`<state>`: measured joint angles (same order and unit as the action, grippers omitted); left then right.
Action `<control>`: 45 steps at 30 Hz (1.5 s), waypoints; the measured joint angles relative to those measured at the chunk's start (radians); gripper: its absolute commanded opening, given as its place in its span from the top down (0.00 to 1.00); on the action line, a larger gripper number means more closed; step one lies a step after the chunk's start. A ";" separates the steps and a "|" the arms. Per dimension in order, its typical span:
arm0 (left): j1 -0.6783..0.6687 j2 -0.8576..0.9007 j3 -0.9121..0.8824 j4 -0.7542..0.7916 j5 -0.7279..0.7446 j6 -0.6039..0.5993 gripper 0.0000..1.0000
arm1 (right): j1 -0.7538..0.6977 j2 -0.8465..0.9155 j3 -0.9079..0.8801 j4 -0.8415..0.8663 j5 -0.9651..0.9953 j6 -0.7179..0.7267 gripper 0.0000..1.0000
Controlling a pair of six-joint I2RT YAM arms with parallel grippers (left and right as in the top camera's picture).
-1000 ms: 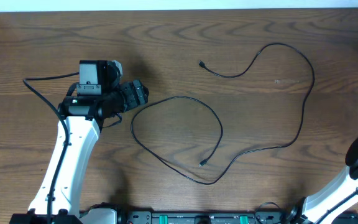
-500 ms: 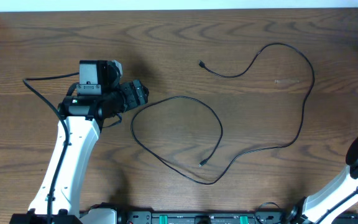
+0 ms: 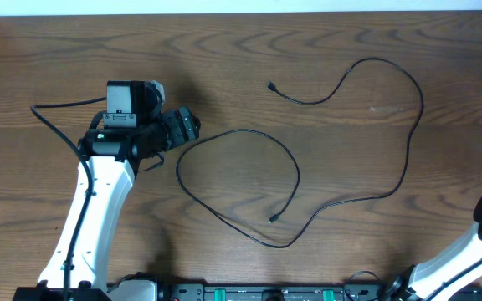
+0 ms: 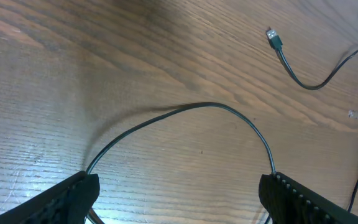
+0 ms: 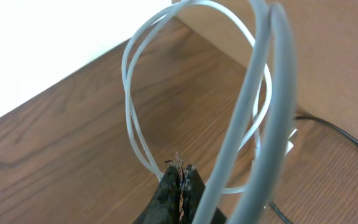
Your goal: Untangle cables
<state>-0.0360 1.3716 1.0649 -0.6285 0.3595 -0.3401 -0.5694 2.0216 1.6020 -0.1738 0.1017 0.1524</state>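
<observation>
The left fingers [image 4: 67,196] stand spread wide and empty high above the surface [image 3: 224,50], gripping nothing. An arc of the black cable [image 4: 210,104] lies on the wood in the gap between them. That cable sprawls loose from the middle of the surface out toward 3 o'clock. One plug [image 3: 270,84] sits near 12 o'clock and the other plug [image 3: 272,219] toward 6 o'clock, inside the cable's own curl. The right fingers [image 5: 169,196] are clenched tight, held up above the surface, nipping the white cable [image 5: 244,118], whose loops hang around their tips.
</observation>
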 measured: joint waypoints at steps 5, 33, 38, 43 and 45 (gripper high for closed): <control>0.000 0.000 0.000 0.000 0.000 0.000 0.13 | -0.051 0.057 0.000 -0.002 -0.049 0.000 0.99; 0.000 0.000 0.000 0.000 0.000 0.000 0.13 | -0.028 0.124 0.000 -0.177 -0.305 0.027 0.01; 0.000 0.000 0.000 0.000 0.000 0.000 0.13 | 0.002 0.065 0.000 -0.299 -0.327 0.031 0.01; 0.000 0.000 0.000 0.000 0.000 0.000 0.13 | 0.024 -0.043 0.002 -0.500 -0.337 0.050 0.01; 0.000 0.000 0.000 0.000 0.000 0.000 0.13 | 0.045 -0.061 0.007 -0.579 -0.338 0.062 0.01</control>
<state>-0.0360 1.3716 1.0649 -0.6285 0.3595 -0.3401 -0.5243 1.9610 1.6093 -0.7525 -0.2363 0.2142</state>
